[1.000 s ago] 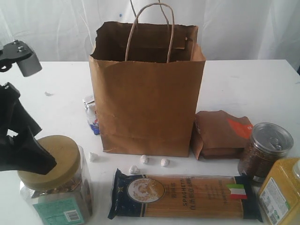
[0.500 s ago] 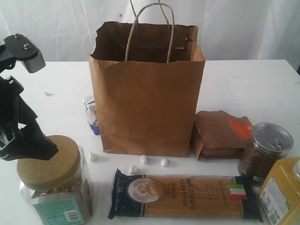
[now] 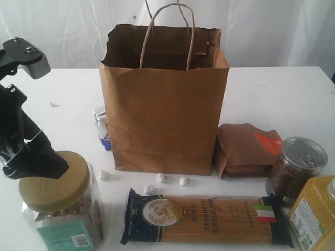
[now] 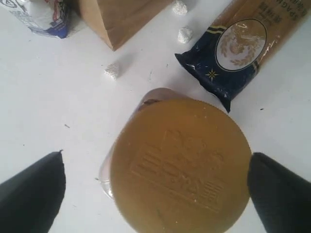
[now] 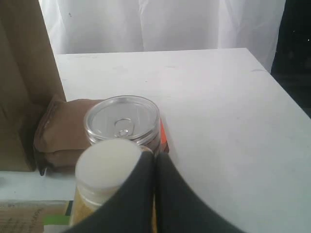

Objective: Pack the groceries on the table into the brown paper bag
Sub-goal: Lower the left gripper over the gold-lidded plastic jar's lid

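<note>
The left gripper (image 4: 156, 162) hangs with jaws wide apart, and the tan-lidded clear jar (image 3: 60, 206) sits directly beneath, centred between its fingers (image 4: 29, 194). It is best to lower straight past the lid, then clamp the clear body squarely. The right gripper (image 5: 154, 167) is pressed together, empty.

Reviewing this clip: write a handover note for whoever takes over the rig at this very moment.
Left claw: open, straddling the lid of the tan-lidded jar, not closed on it.
Right claw: shut, empty, near the white-capped bottle.
Spaghetti pack, brown pouch and silver-lidded jar sit on the table outside the paper bag.
Done: nothing visibly packed.
Left: all six groceries.
</note>
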You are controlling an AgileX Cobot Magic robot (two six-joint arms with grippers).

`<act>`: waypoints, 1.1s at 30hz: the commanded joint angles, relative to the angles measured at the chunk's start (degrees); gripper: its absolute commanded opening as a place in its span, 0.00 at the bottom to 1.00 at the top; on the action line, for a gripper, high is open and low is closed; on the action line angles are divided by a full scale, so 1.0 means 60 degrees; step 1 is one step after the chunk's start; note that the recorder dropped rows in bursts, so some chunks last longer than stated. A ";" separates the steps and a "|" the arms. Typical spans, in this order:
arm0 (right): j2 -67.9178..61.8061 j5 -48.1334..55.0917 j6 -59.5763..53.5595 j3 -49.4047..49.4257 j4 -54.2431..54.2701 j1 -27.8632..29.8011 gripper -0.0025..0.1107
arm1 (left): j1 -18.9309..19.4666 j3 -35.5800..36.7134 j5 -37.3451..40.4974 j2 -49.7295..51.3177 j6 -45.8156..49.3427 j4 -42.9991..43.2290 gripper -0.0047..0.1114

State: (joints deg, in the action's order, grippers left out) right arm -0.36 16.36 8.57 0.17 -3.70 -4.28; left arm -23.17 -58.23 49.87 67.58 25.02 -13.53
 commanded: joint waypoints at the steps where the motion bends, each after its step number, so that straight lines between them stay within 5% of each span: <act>1: 0.0060 -0.0011 0.0039 -0.0028 -0.0061 0.0050 0.02 | -0.0059 -0.0045 0.0178 -0.0028 -0.0142 -0.0085 0.95; 18: 0.0060 -0.0011 0.0039 -0.0028 -0.0061 0.0050 0.02 | -0.0079 -0.0084 0.0691 0.0871 -0.0142 0.0009 0.95; 28: 0.0060 -0.0011 0.0039 -0.0028 -0.0061 0.0050 0.02 | -0.1415 -0.0093 0.0566 0.0893 -0.0159 0.1086 0.95; 33: 0.0060 -0.0011 0.0039 -0.0028 -0.0061 0.0050 0.02 | -0.1594 -0.0327 0.0734 0.0893 -0.0473 0.1395 0.95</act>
State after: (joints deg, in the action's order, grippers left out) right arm -0.36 16.36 8.57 0.17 -3.70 -4.28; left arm -32.34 -59.49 52.58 73.10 23.05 -6.88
